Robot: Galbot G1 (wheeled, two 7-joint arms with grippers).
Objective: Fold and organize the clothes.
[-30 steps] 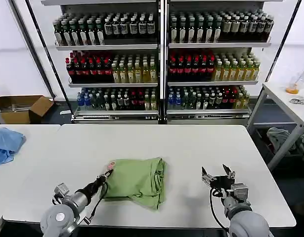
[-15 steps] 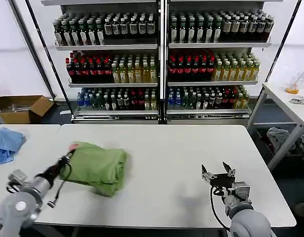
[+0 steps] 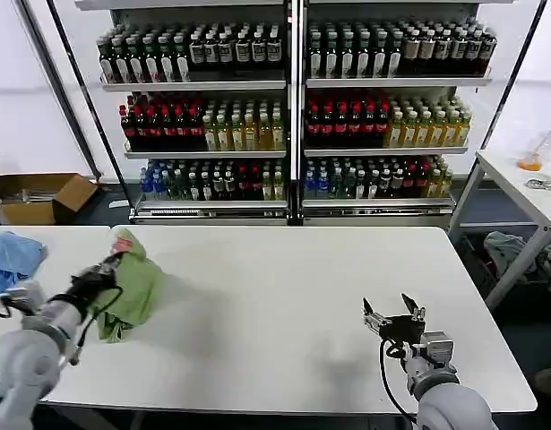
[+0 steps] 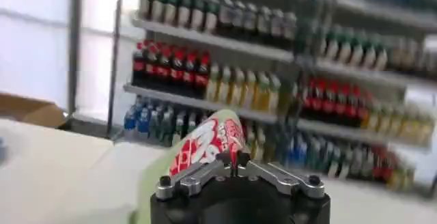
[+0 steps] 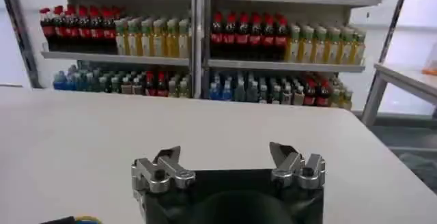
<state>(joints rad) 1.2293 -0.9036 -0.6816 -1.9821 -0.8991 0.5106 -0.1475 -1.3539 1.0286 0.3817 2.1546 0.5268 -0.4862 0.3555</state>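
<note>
White table (image 3: 284,296) up front, a light blue cloth (image 3: 8,260) lying at its far left edge; behind, tall shelves (image 3: 293,107) packed with rows of bottles (image 3: 365,121); an open cardboard box (image 3: 38,197) sits on the floor at left, and a second table (image 3: 526,184) stands off to the right

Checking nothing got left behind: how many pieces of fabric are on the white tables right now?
2. The green shirt hangs bunched in the left gripper over the table's left end; a light blue cloth lies on the neighbouring table farther left. None seems hidden.
</note>
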